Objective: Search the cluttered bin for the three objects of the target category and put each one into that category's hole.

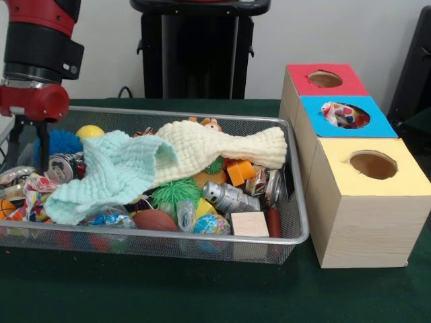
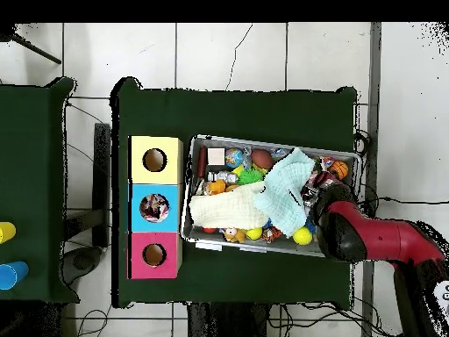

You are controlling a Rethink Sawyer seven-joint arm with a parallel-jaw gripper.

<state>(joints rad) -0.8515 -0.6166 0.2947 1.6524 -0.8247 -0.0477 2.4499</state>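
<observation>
Over at the left end of the cluttered bin (image 1: pixel 296 232) the gripper (image 1: pixel 30 145) hangs low among the toys — it's released, the fingers open; a polka-dot cloth piece (image 1: pixel 342 116) already sits stuffed in the hole (image 1: pixel 363 121) of the blue-topped box, right of frame; another dotted scrap (image 1: pixel 37 195) seems to lie at the bin's lower left, just under the gripper; so I'd guess at least one is done and more are left — a third isn't visible, maybe buried under the mint cloth (image 1: pixel 108 171) or cream cloth (image 1: pixel 222 148).
</observation>
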